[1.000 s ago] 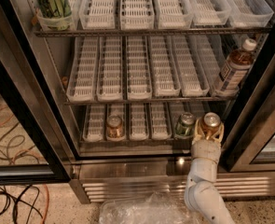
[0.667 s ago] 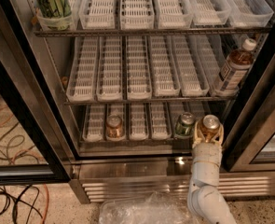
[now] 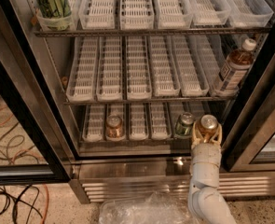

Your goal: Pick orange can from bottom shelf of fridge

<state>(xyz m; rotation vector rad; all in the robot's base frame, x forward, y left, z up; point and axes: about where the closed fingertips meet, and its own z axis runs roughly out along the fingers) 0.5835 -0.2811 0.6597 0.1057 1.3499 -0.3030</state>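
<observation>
A speckled floor (image 3: 263, 212) runs under the fridge (image 3: 127, 169), with dark and orange cables (image 3: 6, 202) far to the left of the end effector and a crumpled clear plastic bag (image 3: 146, 211) below it and to its left. The fridge has stainless steel walls, a ribbed steel base grille and black-framed glass doors standing open.

3 racks show, each lined with white slotted plastic lane trays. The end effector (image 3: 207, 131) sits at the front right end of the bottom shelf (image 3: 138, 125). Its 2 pale fingers (image 3: 195, 135) clasp the orange can (image 3: 208, 123), a small round can with a coppery shine and a silver top. The can stands upright. Whether it rests on the rack or is raised just off it is hard to judge from this angle.

Just left of the end effector, a green can (image 3: 184, 123) with a silver top stands in its lane. Further left along the same rack, a second copper-toned can (image 3: 113, 125) sits in another lane. The lanes between the 2 hold nothing.

Above and right of the end effector, on the middle rack (image 3: 137, 73), a labelled bottle (image 3: 234, 68) of brown liquid with a white cap leans at the right end. Far above and to the left, on the top rack (image 3: 137, 6), a clear tub (image 3: 53, 6) holds something green.

The white, rounded arm (image 3: 204, 171) rises from the lower edge, bends at a joint, and reaches nearly straight up to the can.
</observation>
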